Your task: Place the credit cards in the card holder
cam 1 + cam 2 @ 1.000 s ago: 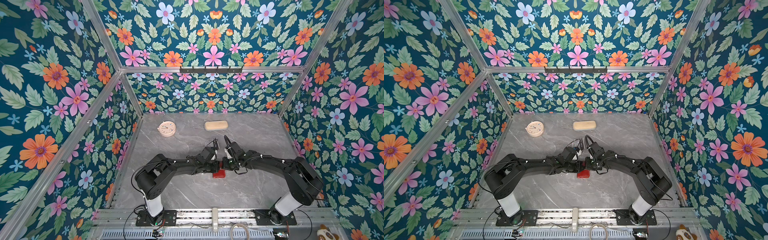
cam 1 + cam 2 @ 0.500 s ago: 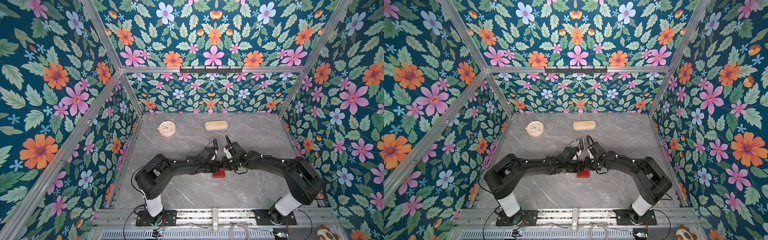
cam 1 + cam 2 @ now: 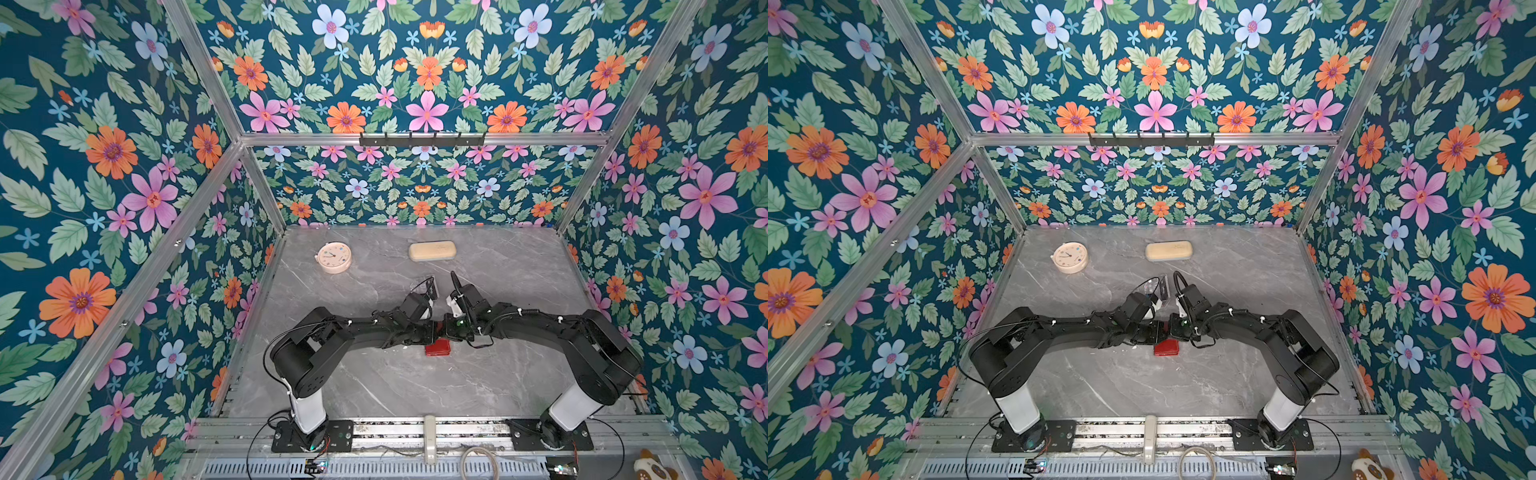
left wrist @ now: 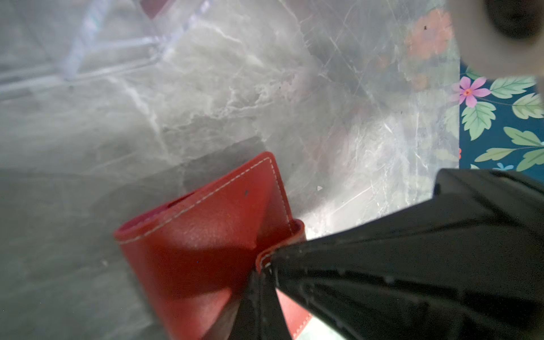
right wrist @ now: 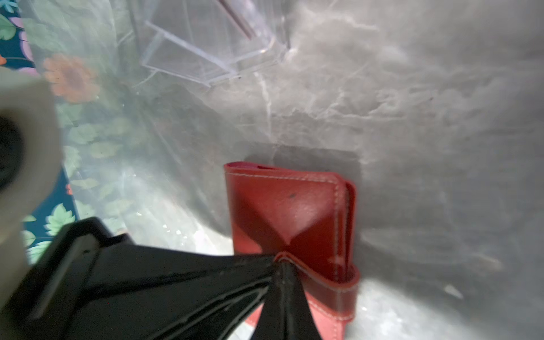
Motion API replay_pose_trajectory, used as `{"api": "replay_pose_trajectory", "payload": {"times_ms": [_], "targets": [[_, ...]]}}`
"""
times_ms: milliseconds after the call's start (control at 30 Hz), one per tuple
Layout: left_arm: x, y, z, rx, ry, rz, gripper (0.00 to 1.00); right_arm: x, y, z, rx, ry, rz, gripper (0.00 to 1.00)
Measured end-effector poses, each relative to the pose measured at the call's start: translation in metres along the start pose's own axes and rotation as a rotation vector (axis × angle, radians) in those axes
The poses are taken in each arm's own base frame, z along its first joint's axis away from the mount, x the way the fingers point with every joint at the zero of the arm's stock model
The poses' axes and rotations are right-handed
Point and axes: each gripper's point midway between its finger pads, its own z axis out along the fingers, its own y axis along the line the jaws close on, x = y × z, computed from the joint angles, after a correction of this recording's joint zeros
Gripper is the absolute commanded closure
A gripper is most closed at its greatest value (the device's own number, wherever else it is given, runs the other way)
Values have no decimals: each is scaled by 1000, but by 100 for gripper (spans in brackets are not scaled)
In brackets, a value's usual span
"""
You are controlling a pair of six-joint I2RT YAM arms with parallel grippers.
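Observation:
The red card holder lies closed on the grey marble table, its strap wrapped round one edge. Both arms meet just above it. My left gripper is shut, with its tip pressed on the end of the strap tab. My right gripper is shut too, and its tip rests on the same tab end. In each wrist view the other arm's black fingers reach in from the side. The credit cards are hidden or out of view.
A clear acrylic stand sits just behind the grippers, with a dark edge inside it. A round pink clock and a beige oblong case lie near the back. Floral walls enclose the table on three sides.

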Motion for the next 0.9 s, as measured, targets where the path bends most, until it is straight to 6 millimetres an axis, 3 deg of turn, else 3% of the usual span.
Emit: {"api": "replay_pose_trajectory", "payload": {"times_ms": [300,467,600,767,900], "targets": [[0,-4,1,18,12,6,97,-7,-4,0,27,-48,-15,100],[2,-7,-6,10,14,25,83,0,-10,-17,68,-48,-10,94],[-9,-14,-21,8,-32,56,68,-3,-11,-36,92,-89,-13,89],[-23,-19,-45,-27,-111,108,62,-12,-13,-58,131,-170,-27,82],[-40,-11,-71,-122,-212,143,57,-26,-23,-77,219,-249,-40,76]]}}
